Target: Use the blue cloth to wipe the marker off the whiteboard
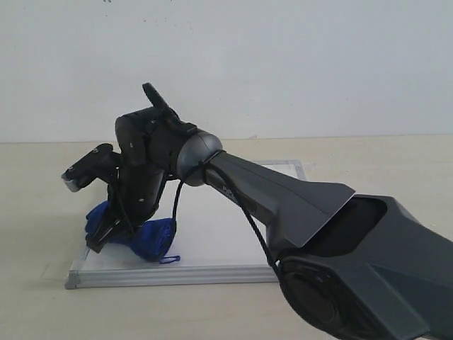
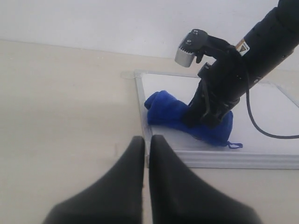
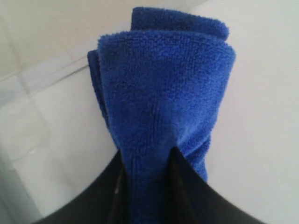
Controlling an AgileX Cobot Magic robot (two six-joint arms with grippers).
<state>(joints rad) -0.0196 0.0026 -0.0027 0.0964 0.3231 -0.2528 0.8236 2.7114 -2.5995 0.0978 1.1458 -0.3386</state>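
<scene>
The whiteboard (image 1: 212,227) lies flat on the table, silver-framed. The blue cloth (image 1: 152,239) rests bunched on its near left corner, its small loop (image 1: 170,259) hanging toward the frame. My right gripper (image 1: 113,230) reaches across and is shut on the blue cloth (image 3: 159,102), pressing it down onto the board (image 3: 261,116). In the left wrist view the cloth (image 2: 168,112) and the right arm (image 2: 224,88) sit on the board (image 2: 271,107). My left gripper (image 2: 146,140) is shut with nothing in it, hovering off the board's corner. No red marker line shows anywhere.
The right arm's big dark body (image 1: 340,248) fills the lower right of the exterior view and hides part of the board. Beige tabletop (image 1: 42,212) surrounds the board. A plain white wall (image 1: 283,64) stands behind. A clear tape tab (image 2: 128,74) marks a board corner.
</scene>
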